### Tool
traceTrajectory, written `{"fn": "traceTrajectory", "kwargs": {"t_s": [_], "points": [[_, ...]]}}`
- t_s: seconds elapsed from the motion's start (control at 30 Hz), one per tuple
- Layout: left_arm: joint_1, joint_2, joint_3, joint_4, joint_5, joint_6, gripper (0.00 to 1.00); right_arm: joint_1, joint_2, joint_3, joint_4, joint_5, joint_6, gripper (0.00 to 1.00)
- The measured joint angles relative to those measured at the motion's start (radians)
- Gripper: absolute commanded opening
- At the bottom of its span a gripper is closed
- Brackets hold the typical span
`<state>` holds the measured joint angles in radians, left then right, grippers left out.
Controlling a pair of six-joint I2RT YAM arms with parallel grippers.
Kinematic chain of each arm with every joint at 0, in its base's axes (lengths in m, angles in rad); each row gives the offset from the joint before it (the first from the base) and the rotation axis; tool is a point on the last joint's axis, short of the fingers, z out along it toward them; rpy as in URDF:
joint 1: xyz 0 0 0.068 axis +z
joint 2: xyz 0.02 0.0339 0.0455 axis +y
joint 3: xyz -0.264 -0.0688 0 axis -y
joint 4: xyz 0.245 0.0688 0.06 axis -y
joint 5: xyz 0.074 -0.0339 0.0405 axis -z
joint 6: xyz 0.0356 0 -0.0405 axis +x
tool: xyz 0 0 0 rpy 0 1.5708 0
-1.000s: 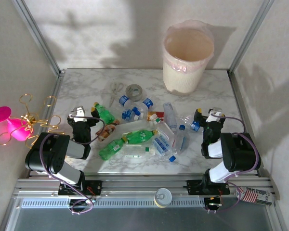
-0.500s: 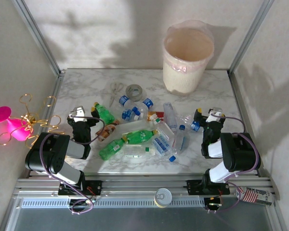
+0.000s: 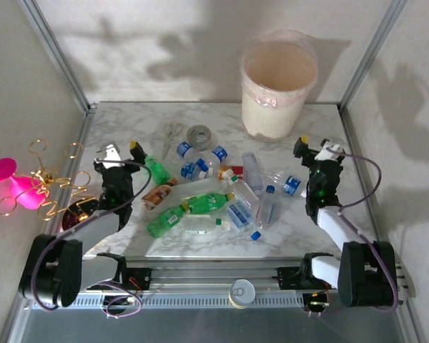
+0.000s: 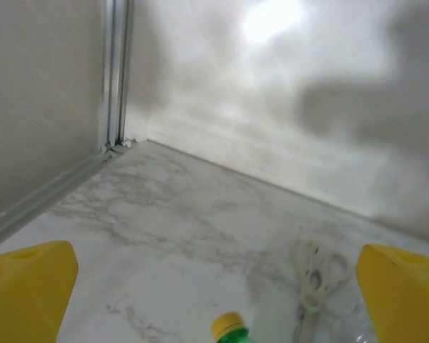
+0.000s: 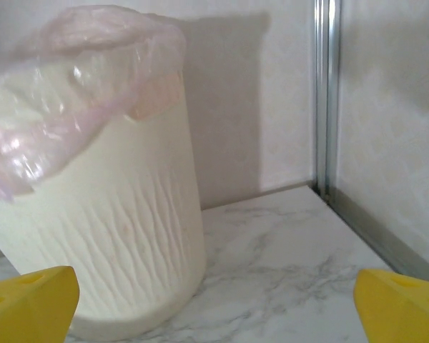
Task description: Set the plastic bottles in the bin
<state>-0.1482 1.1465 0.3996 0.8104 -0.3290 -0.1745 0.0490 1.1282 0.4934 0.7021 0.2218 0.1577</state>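
The plastic bottles (image 3: 211, 202) lie in a loose pile at mid-table: green ones, clear ones with blue caps (image 3: 196, 152), and a few with orange-red labels (image 3: 157, 194). The bin (image 3: 279, 86), a cream bucket with a pinkish liner, stands at the back right and looms close in the right wrist view (image 5: 107, 236). My left gripper (image 3: 121, 148) hangs open over the table's left side, just left of a green bottle (image 3: 156, 170) whose yellow cap (image 4: 229, 327) shows between its fingers. My right gripper (image 3: 318, 146) is open and holds nothing, to the right of the pile, facing the bin.
Pale scissors (image 3: 171, 136) (image 4: 314, 275) and a grey tape roll (image 3: 199, 134) lie behind the pile. Metal frame posts and walls close in the table on three sides. A pink toy with gold rings (image 3: 14, 186) sits off the left edge. A tin (image 3: 242, 291) rests on the front rail.
Both arms have unfolded from their low, tucked poses and raised the grippers almost straight up. The bottles have not moved.
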Motion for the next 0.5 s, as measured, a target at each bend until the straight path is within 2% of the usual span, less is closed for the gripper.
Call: {"fn": "traceTrajectory", "kwargs": {"t_s": [0.23, 0.5], "points": [[-0.027, -0.125, 0.130, -0.370, 0.080, -0.232, 0.99, 0.016, -0.069, 0.220, -0.492, -0.138, 0.190, 0.99], [-0.185, -0.156, 0.135, -0.539, 0.189, -0.429, 0.99, 0.117, -0.087, 0.269, -0.931, -0.270, 0.329, 0.99]]}}
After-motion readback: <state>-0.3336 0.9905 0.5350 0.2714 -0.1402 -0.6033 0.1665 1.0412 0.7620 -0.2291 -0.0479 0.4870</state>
